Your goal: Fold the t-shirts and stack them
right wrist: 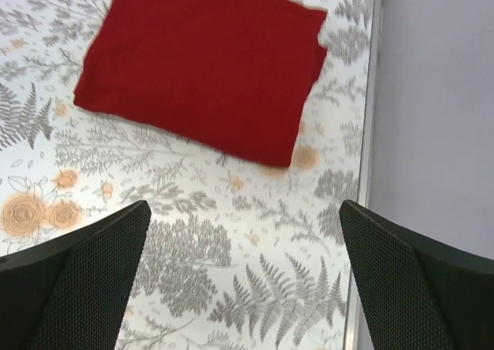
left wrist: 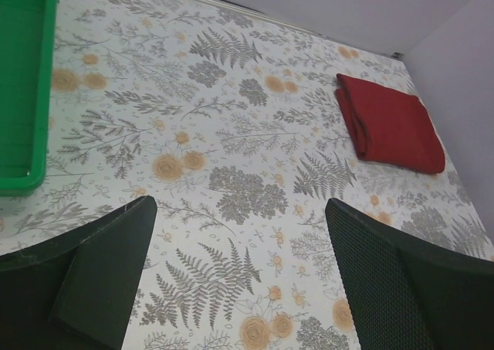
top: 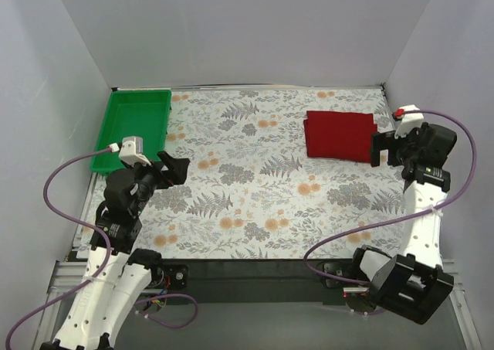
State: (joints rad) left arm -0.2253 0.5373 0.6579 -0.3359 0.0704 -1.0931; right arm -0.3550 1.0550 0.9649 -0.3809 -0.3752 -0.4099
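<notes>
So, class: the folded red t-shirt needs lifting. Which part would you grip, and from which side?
Probably the thick rounded fold on the edge of the t-shirt that faces the middle of the table, approached low from that side: the layers join there, so they should lift together. The edge beside the open right gripper seems stepped, looser layers.

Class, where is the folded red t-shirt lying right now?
In the top view, the red t-shirt lies folded at the far right of the table, beside the right gripper and opposite the green tray at far left.
</notes>
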